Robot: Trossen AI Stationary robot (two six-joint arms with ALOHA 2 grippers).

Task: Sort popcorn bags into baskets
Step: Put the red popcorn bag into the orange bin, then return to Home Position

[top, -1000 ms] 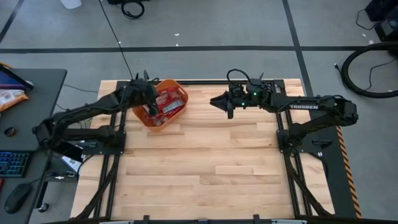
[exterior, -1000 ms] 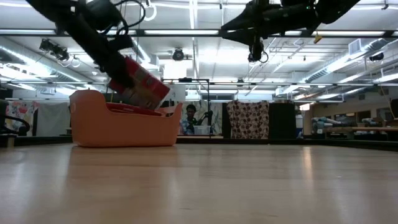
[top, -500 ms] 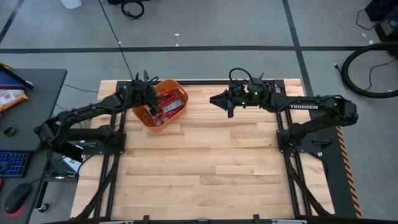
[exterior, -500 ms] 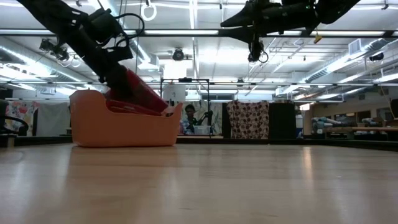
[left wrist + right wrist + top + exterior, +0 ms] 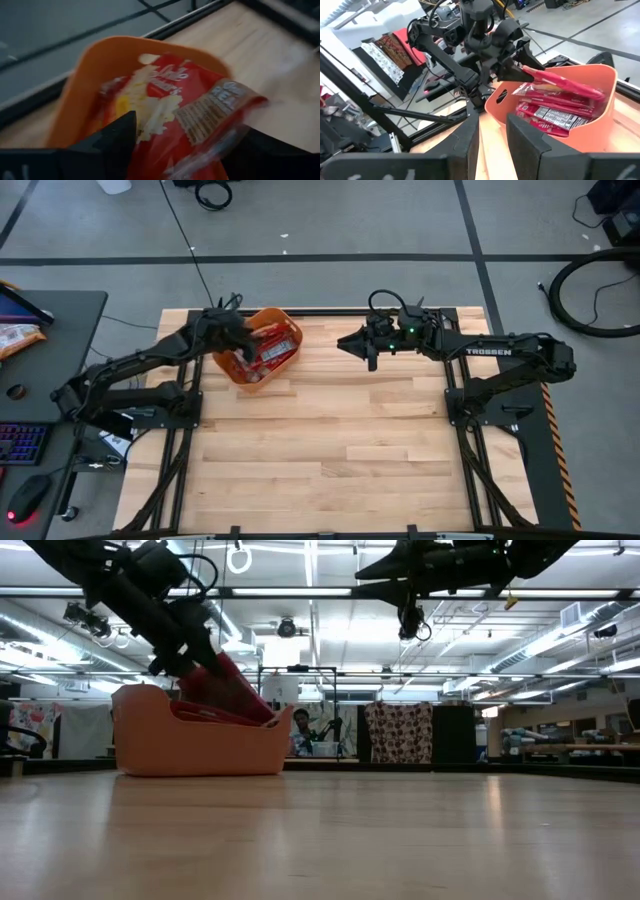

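— Several packets are in already. How does it look from your side?

— Big things first: the tabletop [image 5: 330,430] is bare wood as far as I can see from above, with no loose bag on it. The orange basket [image 5: 262,346] sits near its far left corner, and the popcorn bags [image 5: 555,116] lie stacked inside.

— And your arms?

— My left fingers [image 5: 178,658] are down at the basket, letting go of one more red bag [image 5: 232,692] that leans tilted over the pile, its upper end above the rim. My right fingers [image 5: 355,343] hang in the air near the far edge, well apart from the basket, parted and empty.

— So nearly finished?

— I judge so. This bag is just being let go. I can't count the stack exactly, though.
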